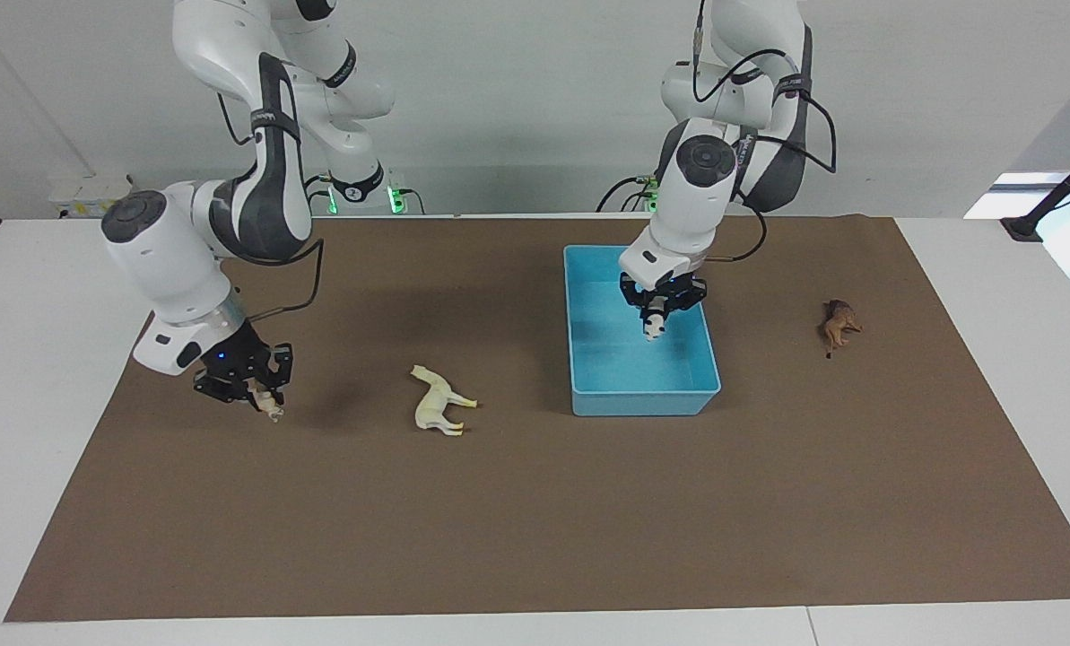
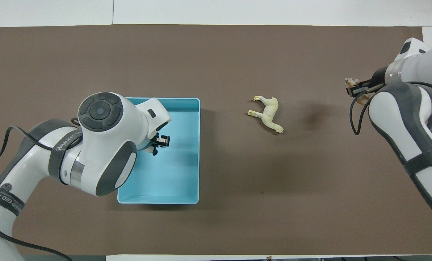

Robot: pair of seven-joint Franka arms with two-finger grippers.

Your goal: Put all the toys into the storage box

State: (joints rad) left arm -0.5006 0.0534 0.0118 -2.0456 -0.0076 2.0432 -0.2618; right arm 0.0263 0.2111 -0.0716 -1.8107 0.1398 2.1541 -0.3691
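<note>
Over the storage box point(image 1: 642, 386), left gripper point(image 1: 661, 314) clamped on the panda point(image 1: 654, 328), clear of the walls. Above the bench's right-arm end, right gripper point(image 1: 256, 397) pinching the tiger point(image 1: 271, 409). Horse point(image 1: 439, 401) mid-bench, lion point(image 1: 838, 323) near the left-arm edge. Risk: tiger clipping the rim or slipping free.

A white tabletop point(image 1: 50, 377) carries a brown mat point(image 1: 535, 520) that covers most of it. Directly on the mat sit three things. The light blue storage box point(image 1: 642, 392) stands under the left pincer point(image 1: 658, 316). The cream-white horse point(image 1: 438, 400) lies on its side between the box and the right pincer point(image 1: 256, 391), well apart from both. The brown lion point(image 1: 839, 323) lies toward the left arm's end of the tabletop, well apart from the left pincer.
</note>
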